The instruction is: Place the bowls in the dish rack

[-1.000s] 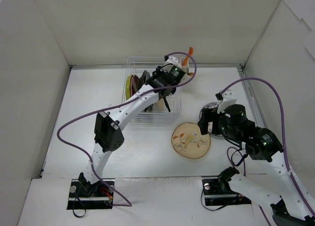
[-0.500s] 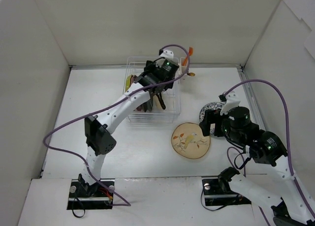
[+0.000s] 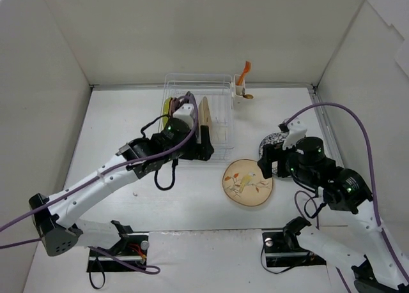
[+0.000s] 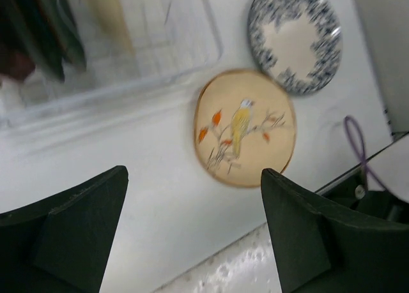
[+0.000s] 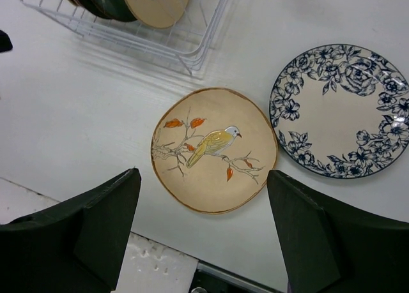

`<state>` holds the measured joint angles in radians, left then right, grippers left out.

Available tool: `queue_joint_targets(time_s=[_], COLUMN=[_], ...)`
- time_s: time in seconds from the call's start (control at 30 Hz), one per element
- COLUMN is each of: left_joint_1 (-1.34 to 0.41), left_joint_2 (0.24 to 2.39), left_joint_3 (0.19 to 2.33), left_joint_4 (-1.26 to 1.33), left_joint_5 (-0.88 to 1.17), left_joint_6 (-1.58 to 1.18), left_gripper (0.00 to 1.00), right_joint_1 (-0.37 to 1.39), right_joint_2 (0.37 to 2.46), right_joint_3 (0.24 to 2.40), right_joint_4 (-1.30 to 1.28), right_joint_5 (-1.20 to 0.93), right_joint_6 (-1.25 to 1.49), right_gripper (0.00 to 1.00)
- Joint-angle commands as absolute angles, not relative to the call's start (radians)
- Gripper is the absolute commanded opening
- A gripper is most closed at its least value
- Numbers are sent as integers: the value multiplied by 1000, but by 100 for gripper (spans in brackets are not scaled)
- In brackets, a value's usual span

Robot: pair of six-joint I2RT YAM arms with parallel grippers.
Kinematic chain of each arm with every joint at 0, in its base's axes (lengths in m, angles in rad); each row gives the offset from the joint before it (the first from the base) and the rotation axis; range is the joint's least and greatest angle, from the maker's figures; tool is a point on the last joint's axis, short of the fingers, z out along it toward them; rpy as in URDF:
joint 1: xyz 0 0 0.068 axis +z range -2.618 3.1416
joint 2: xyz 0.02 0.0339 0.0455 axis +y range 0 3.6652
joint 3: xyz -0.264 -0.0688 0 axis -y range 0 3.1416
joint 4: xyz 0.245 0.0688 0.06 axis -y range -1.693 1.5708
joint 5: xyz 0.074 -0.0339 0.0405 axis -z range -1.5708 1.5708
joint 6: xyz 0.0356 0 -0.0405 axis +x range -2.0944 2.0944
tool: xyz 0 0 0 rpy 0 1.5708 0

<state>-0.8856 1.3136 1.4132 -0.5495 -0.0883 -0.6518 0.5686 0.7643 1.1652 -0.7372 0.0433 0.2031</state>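
The dish rack (image 3: 220, 117) (image 4: 179, 44) (image 5: 192, 47) stands at the back middle of the table. Several bowls stand upright in it: a lime green one (image 3: 167, 108), dark ones beside it, and a cream one (image 3: 204, 114) (image 5: 155, 2). A cream bowl with a bird print (image 3: 248, 182) (image 4: 246, 127) (image 5: 214, 149) lies flat in front of the rack. A white bowl with a blue flower rim (image 3: 271, 140) (image 4: 295, 37) (image 5: 342, 111) lies to its right. My left gripper (image 3: 206, 152) (image 4: 195, 235) hangs open and empty at the rack's front edge. My right gripper (image 3: 271, 165) (image 5: 201, 232) hovers open and empty above the bird bowl's right side.
A small white utensil cup (image 3: 239, 96) with an orange utensil (image 3: 245, 69) hangs on the rack's back right corner. White walls close in the table on three sides. The raised near ledge (image 5: 128, 267) runs below the bird bowl.
My left gripper has opened, left the cream bowl standing in the rack, and pulled back to the rack's front edge. The right arm has barely moved.
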Motion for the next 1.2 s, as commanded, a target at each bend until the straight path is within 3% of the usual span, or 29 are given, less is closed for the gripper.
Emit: queue_joint_targets(time_s=[0.0,0.2,0.23,0.27,0.77,1.17], left_joint_1=[-884,-834,-822,-822,-644,-635], left_joint_2=[1202,1013,993,956,701,637], left_joint_3=[1283,1206,1204,1204,1095,1058], left_joint_4=[-491,-696,-721,-770,-956,-977], left_joint_5=[-55,-169,-185,-218,-310,-296], left_joint_6=[-772,-845,-850,-863,-845,-833], left_gripper=[80,86,97,99,99,99], right_joint_1=[566,741,767,785,1143,1174], right_joint_2=[842,1027,1051,1074,1543,1825], right_joint_3=[1112,1066,1065,1060,1064,1111], right_joint_4=[-710,-704,-701,-700,-653,-641], right_joint_5=[-46,23,34,69,290,503], right_joint_6=[134,176,182,204,363,449], right_gripper=[76,73,74,74,75,71])
